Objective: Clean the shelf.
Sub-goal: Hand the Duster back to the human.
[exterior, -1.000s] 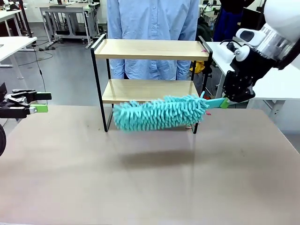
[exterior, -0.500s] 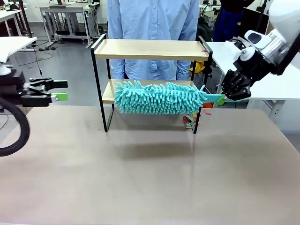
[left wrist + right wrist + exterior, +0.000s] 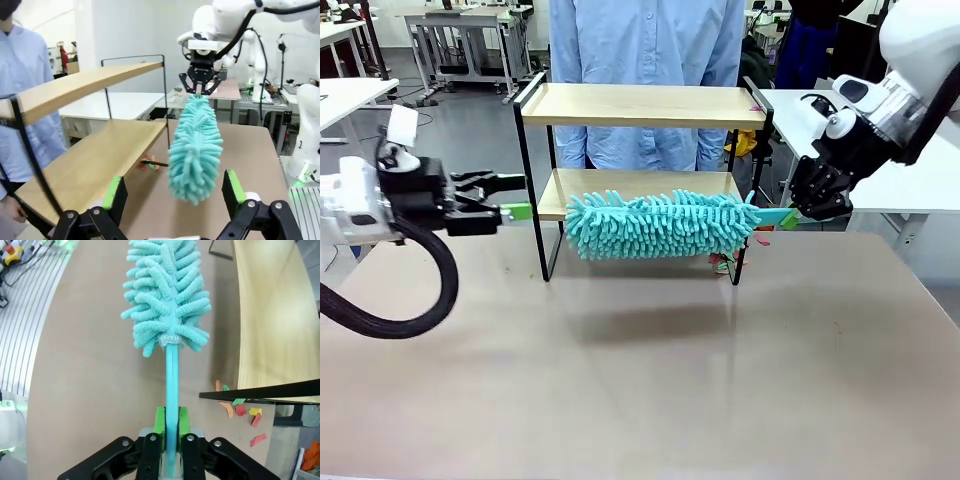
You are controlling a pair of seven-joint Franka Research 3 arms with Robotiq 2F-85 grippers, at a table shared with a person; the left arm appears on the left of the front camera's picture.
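The shelf (image 3: 640,104) stands at the table's far middle, two wooden boards in a black frame. A fluffy teal duster (image 3: 660,225) hangs level in front of the lower board (image 3: 620,183), beside its front edge and not on it. My right gripper (image 3: 798,213) is shut on the duster's handle (image 3: 171,380). The duster head (image 3: 167,295) lies alongside the board (image 3: 270,315). My left gripper (image 3: 515,197) is open and holds nothing, close to the shelf's left frame. In the left wrist view its green pads (image 3: 114,197) flank the duster (image 3: 196,145) farther off.
A person in a light blue shirt (image 3: 645,40) stands right behind the shelf. Small coloured scraps (image 3: 240,410) lie on the table (image 3: 640,380) under the shelf's right end. White tables stand at the far left and right.
My left arm has swung right toward the shelf's left side, still open. The duster head tipped up a little, levelled out, then sank slightly.
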